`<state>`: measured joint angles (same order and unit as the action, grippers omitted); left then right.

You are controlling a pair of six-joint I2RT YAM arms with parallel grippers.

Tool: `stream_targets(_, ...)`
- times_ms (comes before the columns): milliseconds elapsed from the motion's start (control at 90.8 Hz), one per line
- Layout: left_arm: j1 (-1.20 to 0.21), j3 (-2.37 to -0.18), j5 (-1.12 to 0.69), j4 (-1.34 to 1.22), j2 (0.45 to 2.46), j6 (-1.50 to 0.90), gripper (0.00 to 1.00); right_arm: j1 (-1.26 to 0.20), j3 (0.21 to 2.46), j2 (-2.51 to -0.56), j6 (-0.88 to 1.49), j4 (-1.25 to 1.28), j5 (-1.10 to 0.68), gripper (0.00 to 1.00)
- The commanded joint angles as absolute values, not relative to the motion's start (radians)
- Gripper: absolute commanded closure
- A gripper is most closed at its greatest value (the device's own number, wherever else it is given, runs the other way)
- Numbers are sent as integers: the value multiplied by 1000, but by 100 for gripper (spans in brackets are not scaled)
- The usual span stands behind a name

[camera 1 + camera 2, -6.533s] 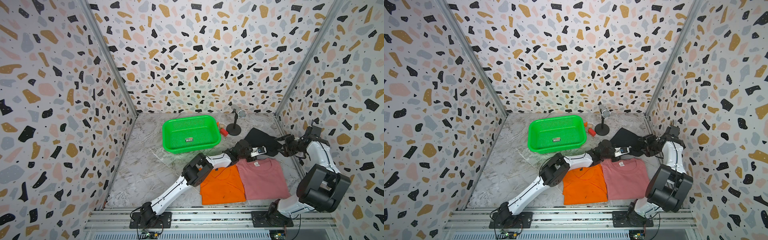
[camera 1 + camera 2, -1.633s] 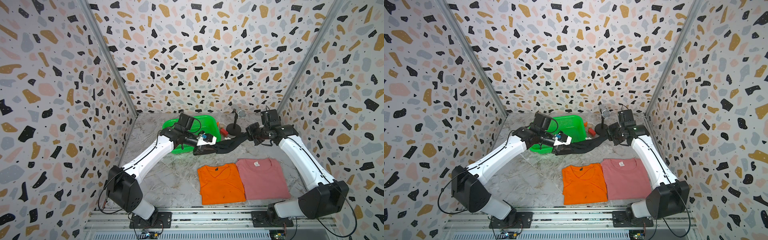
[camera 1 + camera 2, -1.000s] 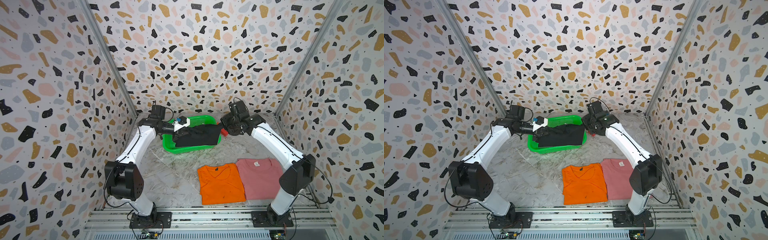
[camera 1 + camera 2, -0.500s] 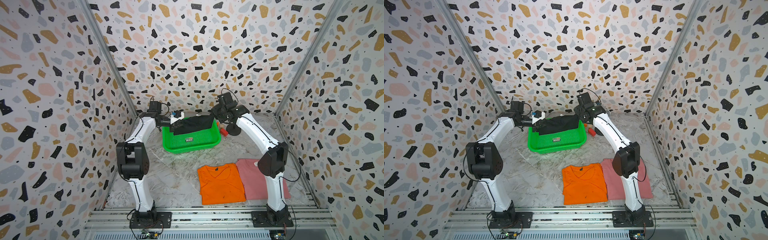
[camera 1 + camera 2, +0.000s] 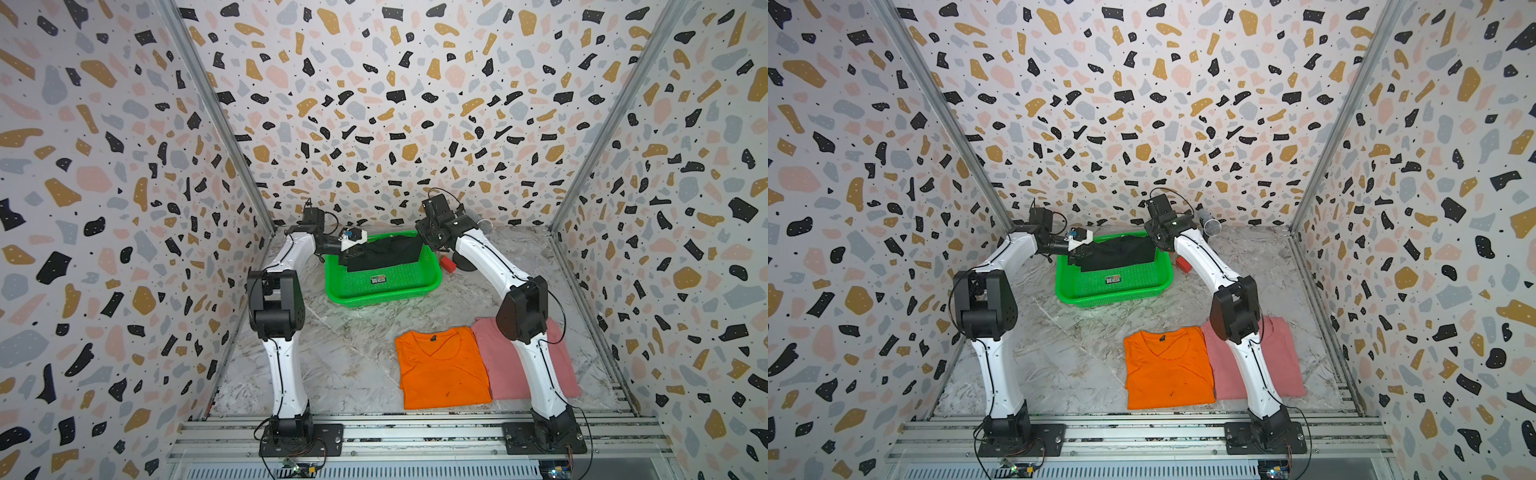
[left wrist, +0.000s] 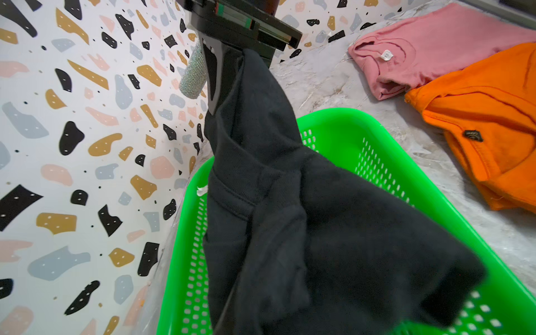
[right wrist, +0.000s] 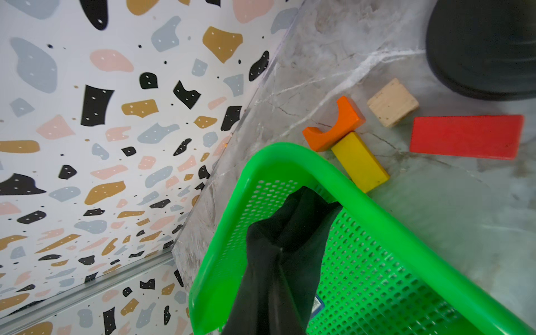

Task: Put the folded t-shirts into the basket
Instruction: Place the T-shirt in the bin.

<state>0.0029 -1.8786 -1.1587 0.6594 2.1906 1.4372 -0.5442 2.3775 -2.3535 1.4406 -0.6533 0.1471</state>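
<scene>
Nearest the arm bases, well back from both claws, the bright orange folded V-neck shirt (image 5: 442, 368) and the dusty pink folded shirt (image 5: 496, 361) lie flat, side by side and touching, on the marbled grey desk (image 5: 353, 357). Your right arm's elbow hangs over the pink one.

Farther out sits the bright green perforated plastic basket (image 5: 382, 297). The half of it on the base side of the claws is bare but for a small sticker.

The black folded shirt (image 5: 384, 253) is strung between the two claws over the basket's far half. Its long axis runs claw to claw, along the basket's length. The right claw (image 6: 224, 75) is clamped on one corner. The left claw (image 5: 347, 251) grips the opposite end, though cloth hides its fingers. The sagging middle looks to be down inside the walls already.

So the basket floor lies straight below, and release is probably what remains. Both ends hang close inside the far corners, so watch that a corner does not drape over the rim.

Just beyond the corner under the right claw lie painted wooden blocks (image 7: 359, 162) and a black round stand base (image 7: 481, 49), then the speckled wall. You have open desk back toward the bases and to the right, past the stand.
</scene>
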Motion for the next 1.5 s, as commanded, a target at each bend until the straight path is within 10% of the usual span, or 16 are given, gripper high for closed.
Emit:
stream_targets(0,15,-1943,-1160,617,2227,1443,84,-537,2492,-2377,1448,-632,201,100)
stream_targets(330,21,-1957,-1133,515,2280,1447,79,-529,2512,-2443,1435,-568,170,100)
stream_targets(562,27,-1883,-1133,619,2250,1600,57,-545,2424,-2435,1465,-523,105,100)
stream_targets(914,66,-1855,-1198,824,2195,1747,62,-555,2155,-2240,1480,-518,96,95)
stream_targets(1211,85,-1668,-1136,1055,2089,2140,36,-567,1922,-2086,1490,-495,-25,51)
stream_targets(1487,151,-1759,-1147,1321,2065,2297,25,-568,1798,-1941,1373,-582,-22,35)
